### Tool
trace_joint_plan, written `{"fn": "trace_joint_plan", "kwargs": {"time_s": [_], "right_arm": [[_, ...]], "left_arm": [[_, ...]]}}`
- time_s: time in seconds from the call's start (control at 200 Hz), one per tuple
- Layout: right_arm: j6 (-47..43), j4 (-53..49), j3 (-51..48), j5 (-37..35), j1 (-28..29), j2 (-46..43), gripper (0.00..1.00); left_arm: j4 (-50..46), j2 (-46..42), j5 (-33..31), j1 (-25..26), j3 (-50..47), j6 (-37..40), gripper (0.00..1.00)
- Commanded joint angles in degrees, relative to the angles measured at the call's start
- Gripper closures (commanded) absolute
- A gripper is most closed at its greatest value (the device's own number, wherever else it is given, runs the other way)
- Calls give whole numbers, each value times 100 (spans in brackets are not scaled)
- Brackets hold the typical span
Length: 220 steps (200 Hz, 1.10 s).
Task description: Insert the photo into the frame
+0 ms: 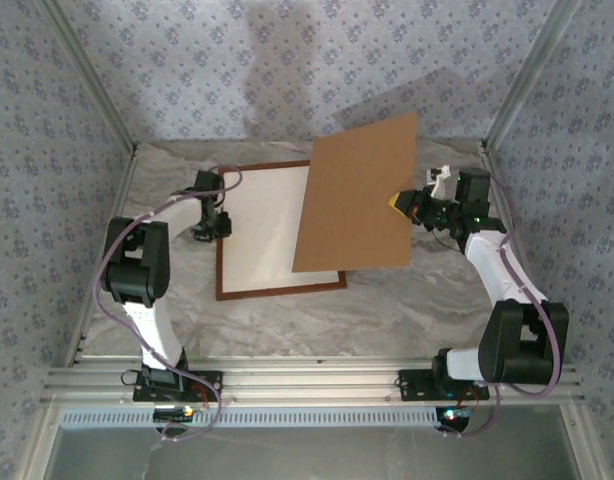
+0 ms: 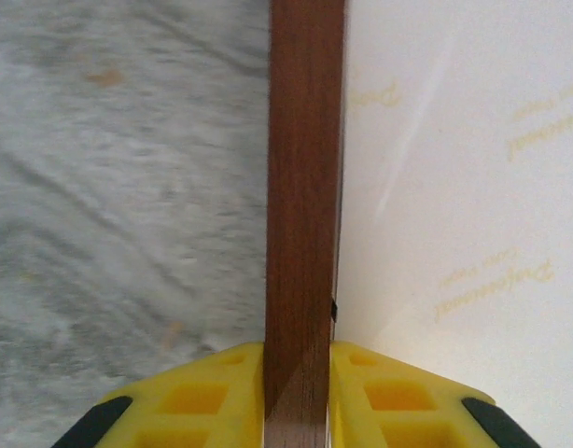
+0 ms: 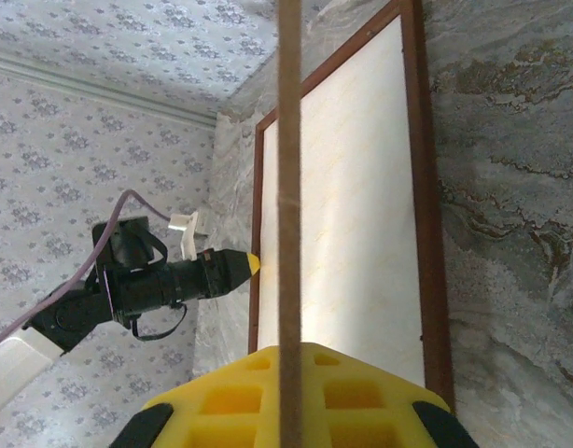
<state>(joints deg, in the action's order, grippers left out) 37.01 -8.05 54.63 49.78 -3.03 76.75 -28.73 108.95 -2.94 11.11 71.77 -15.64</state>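
Frame (image 1: pixel 280 291): flat on the table (image 1: pixel 387 310), a pale sheet (image 1: pixel 267 225) lying inside it. We judge it light, rigid and narrow-railed, best taken at a rail. Left gripper (image 2: pixel 299 353) pinches its left rail; right gripper (image 3: pixel 288 359) is clamped on the raised backing board (image 1: pixel 357 195).

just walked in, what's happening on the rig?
Left end effector is closed on the left rail of the wooden frame lying on the table. Right end effector pinches the brown backing board by its edge, tilted above the frame's right part. A pale sheet with faint lettering sits inside the frame.
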Motion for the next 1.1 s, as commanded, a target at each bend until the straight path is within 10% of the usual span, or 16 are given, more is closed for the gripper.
{"fn": "trace_joint_plan", "kwargs": {"time_s": [0.0, 0.51, 0.715, 0.994, 1.094], "right_arm": [[-242, 103, 279, 171, -52, -261, 100], [-452, -250, 333, 375, -176, -372, 100], [-170, 88, 84, 161, 45, -367, 100], [438, 650, -153, -492, 808, -183, 100], [751, 970, -282, -836, 1093, -94, 100]], "left_arm": [[-233, 173, 20, 324, 188, 316, 80], [-522, 320, 38, 1165, 443, 5, 71], [-576, 20, 143, 1132, 381, -485, 33], [154, -899, 1209, 407, -361, -1190, 23], [695, -1299, 1795, 89, -836, -1462, 1]]}}
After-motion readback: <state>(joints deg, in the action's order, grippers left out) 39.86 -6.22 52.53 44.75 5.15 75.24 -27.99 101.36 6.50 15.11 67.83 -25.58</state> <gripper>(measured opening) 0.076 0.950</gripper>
